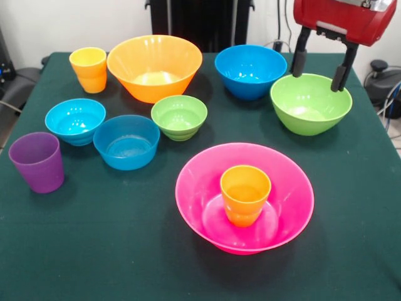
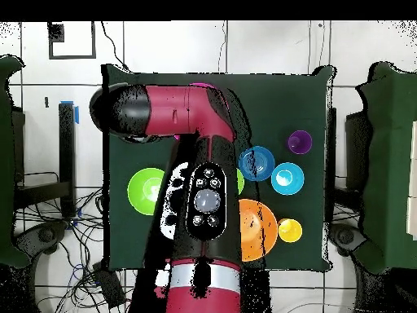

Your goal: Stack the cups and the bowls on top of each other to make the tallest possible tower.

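My gripper point(image 1: 318, 78) hangs open at the right, its two black fingers point(image 1: 299, 61) high above the table in front of the medium green bowl point(image 1: 310, 106) and holding nothing. The large pink bowl point(image 1: 199, 188) sits near the front with the orange cup point(image 1: 245, 191) upright inside it. The large orange bowl point(image 1: 155, 66) and the yellow cup point(image 1: 89, 69) stand at the back left, with a medium blue bowl point(image 1: 250, 70) at the back middle. The small green bowl point(image 1: 179, 116), cyan bowl point(image 1: 75, 120), small blue bowl point(image 1: 126, 142) and purple cup point(image 1: 37, 162) stand on the left.
A dark green cloth point(image 1: 125, 251) covers the table. In the overhead view the red arm point(image 2: 199, 196) hides the table's middle; the green bowl point(image 2: 147, 191), purple cup point(image 2: 300, 143), cyan bowl point(image 2: 287, 178) and yellow cup point(image 2: 290, 230) show beside it.
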`<state>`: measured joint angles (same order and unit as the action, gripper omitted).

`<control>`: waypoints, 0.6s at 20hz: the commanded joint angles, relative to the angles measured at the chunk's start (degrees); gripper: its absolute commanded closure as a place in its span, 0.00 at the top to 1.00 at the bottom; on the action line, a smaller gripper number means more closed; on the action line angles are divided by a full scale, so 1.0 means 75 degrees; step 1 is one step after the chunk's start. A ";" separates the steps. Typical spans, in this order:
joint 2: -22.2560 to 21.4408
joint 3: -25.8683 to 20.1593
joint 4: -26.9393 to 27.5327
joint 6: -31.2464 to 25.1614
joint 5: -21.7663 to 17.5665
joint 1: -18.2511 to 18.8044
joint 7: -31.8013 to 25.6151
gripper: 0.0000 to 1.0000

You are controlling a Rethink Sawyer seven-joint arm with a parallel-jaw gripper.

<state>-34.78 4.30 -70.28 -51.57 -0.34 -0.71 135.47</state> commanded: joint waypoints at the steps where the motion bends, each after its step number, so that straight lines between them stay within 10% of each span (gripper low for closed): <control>1: 0.0268 -0.0221 -0.0821 0.0249 0.0140 -0.0200 0.1116 1.00; 12: 0.0436 -0.0129 -0.0760 0.0296 0.0369 -0.0288 0.1147 1.00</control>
<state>-34.74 5.61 -70.61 -51.29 1.69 -1.42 135.47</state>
